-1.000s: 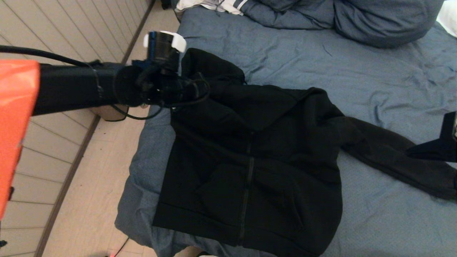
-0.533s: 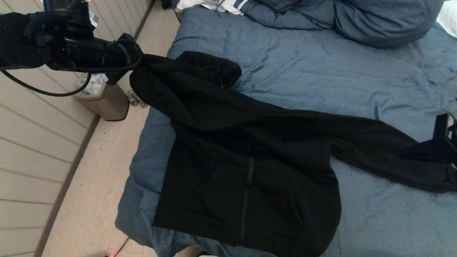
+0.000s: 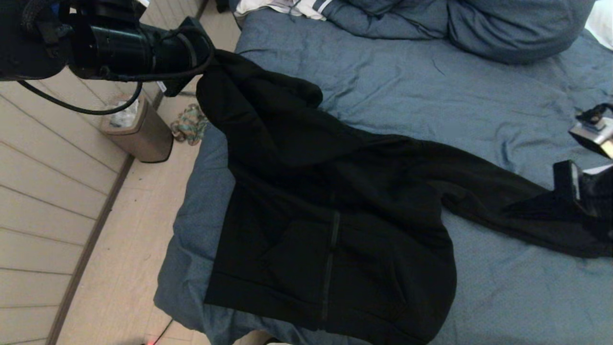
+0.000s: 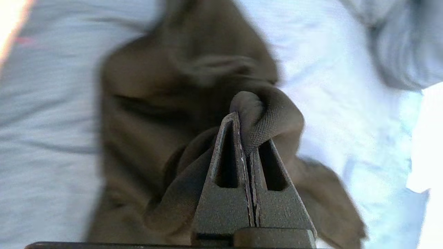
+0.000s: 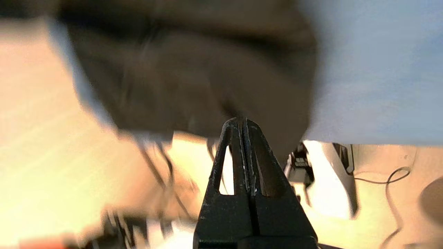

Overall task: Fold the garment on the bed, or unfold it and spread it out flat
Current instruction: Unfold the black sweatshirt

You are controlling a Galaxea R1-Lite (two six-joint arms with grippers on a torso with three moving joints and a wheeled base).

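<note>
The black hooded garment (image 3: 335,225) lies zipper up on the blue bed (image 3: 431,91), its hem near the front edge. My left gripper (image 3: 203,72) is raised over the bed's far left side. It is shut on the ribbed cuff (image 4: 263,117) of one sleeve, and that sleeve hangs taut down to the body. My right gripper (image 3: 522,206) sits low at the right edge, shut and empty just above the other sleeve (image 5: 207,86), which stretches out across the duvet. The hood lies bunched behind the raised sleeve.
Blue pillows (image 3: 503,24) and a white striped cloth (image 3: 297,7) lie at the head of the bed. On the wooden floor to the left stand a small bin (image 3: 139,129) and a coloured rope bundle (image 3: 189,125). Open duvet lies to the right and behind the garment.
My left gripper swung up and to the left with the cuff, drawing the sleeve out taut. My right gripper moved left over the other sleeve, holding nothing.
</note>
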